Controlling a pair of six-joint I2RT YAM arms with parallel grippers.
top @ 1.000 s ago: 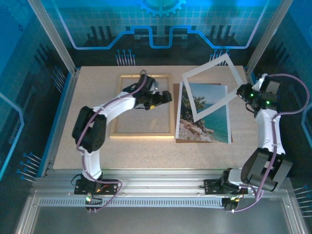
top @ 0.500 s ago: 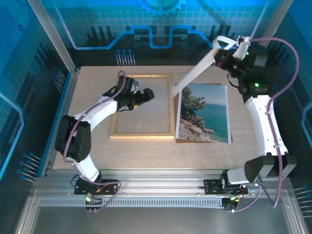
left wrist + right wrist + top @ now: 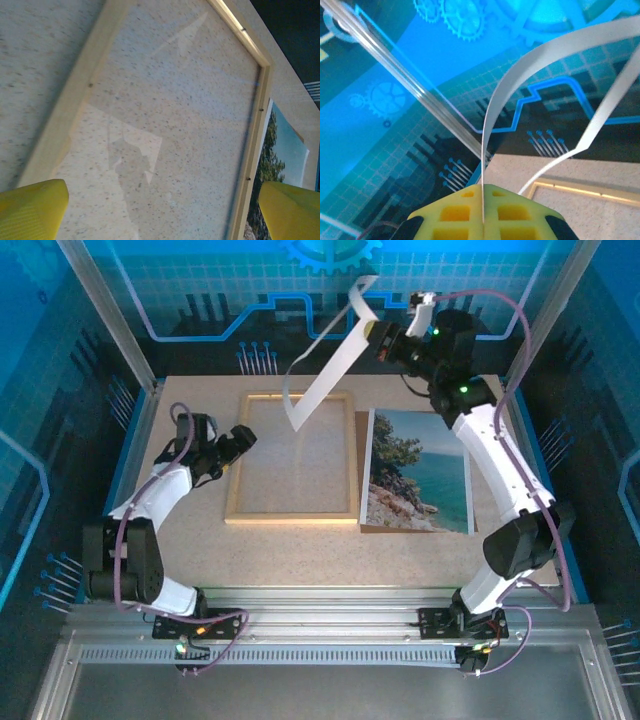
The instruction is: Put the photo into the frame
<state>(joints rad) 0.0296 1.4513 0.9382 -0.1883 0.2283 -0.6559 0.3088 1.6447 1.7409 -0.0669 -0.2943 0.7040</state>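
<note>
Left claw [image 3: 238, 437] gapes wide and empty by the frame's [image 3: 292, 516] left rail, low over the table [image 3: 180, 550]. Just right of the frame the photo [image 3: 420, 475] lies flat on a brown board [image 3: 362, 490], hiding most of it. Probably thin, light and floppy, it wants a gentle pinch at a corner. Far back, right claw [image 3: 383, 343] is clamped on a white mat [image 3: 330, 365] held aloft; reflections hint at glass in the frame, not certain
</note>
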